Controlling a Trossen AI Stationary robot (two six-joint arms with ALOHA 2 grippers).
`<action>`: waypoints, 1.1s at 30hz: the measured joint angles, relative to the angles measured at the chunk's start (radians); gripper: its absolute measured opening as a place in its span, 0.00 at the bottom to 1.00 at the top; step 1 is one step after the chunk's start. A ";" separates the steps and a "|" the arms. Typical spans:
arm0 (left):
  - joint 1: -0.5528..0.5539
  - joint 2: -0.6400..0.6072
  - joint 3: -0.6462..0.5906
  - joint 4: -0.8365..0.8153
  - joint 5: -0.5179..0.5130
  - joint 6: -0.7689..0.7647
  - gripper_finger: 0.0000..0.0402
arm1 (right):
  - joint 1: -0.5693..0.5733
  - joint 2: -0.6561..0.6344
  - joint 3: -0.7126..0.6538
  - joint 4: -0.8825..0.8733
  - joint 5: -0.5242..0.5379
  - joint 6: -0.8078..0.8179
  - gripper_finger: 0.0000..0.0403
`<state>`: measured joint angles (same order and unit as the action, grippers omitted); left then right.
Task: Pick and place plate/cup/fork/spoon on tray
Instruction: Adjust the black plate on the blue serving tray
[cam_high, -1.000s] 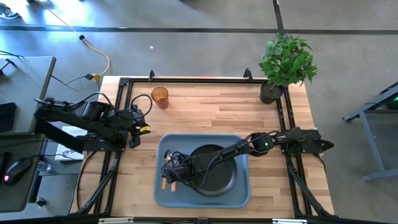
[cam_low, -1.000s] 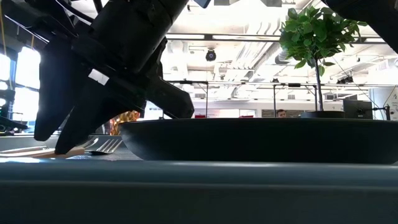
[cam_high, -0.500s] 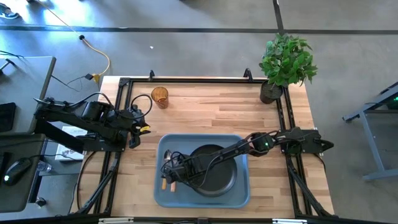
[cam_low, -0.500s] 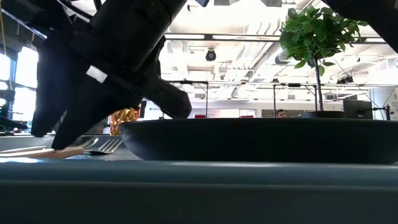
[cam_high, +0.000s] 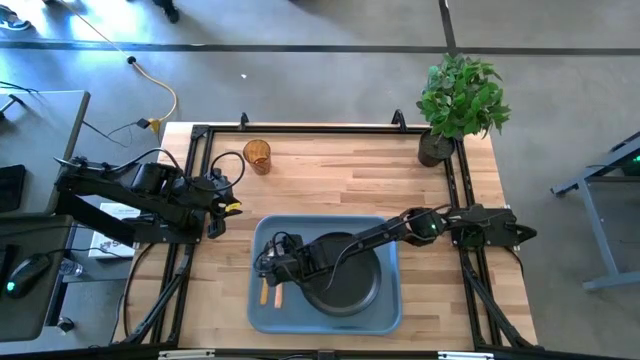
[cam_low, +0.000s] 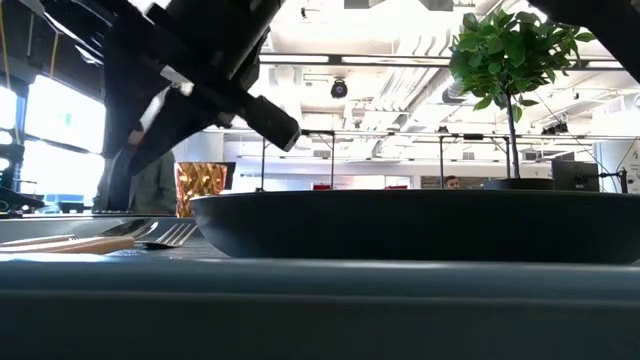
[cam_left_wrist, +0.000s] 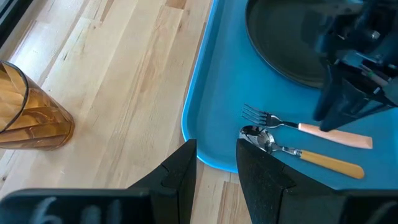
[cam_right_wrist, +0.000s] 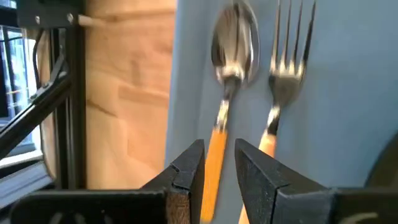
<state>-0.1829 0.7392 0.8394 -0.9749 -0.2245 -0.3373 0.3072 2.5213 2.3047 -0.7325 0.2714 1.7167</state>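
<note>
The light blue tray (cam_high: 390, 312) lies at the table's near middle. The black plate (cam_high: 350, 282) rests flat in its right part. The fork (cam_left_wrist: 298, 126) and the spoon (cam_left_wrist: 292, 151) lie side by side on the tray floor, left of the plate. My right gripper (cam_high: 268, 264) hovers just above their handles, slightly open and empty; its wrist view shows it (cam_right_wrist: 219, 163) over the spoon (cam_right_wrist: 231, 43) and fork (cam_right_wrist: 289, 46). The amber cup (cam_high: 257, 156) stands upright on the table at the far left. My left gripper (cam_high: 228, 196) waits open at the table's left edge.
A potted plant (cam_high: 460, 100) stands at the table's far right corner. Bare wood shows between the cup and the tray and along the far side. The black frame rails (cam_high: 200, 170) run along the table's edges.
My right gripper has risen off the fork and spoon handles and gone a little toward the far edge. The fork and spoon stay lying on the tray.
</note>
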 joint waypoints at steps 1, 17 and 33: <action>0.000 0.000 0.000 0.001 -0.006 0.000 0.25 | -0.004 -0.004 0.000 -0.009 0.013 -0.020 0.19; 0.000 0.000 0.000 0.008 -0.266 -0.052 0.25 | -0.122 -0.175 0.000 -0.634 0.091 -0.483 0.19; 0.000 0.000 0.000 0.010 -0.391 -0.107 0.25 | -0.185 -0.218 -0.251 -0.839 0.084 -0.841 0.19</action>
<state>-0.1829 0.7392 0.8391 -0.9649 -0.6155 -0.4446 0.1221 2.3036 2.0534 -1.5715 0.3553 0.8755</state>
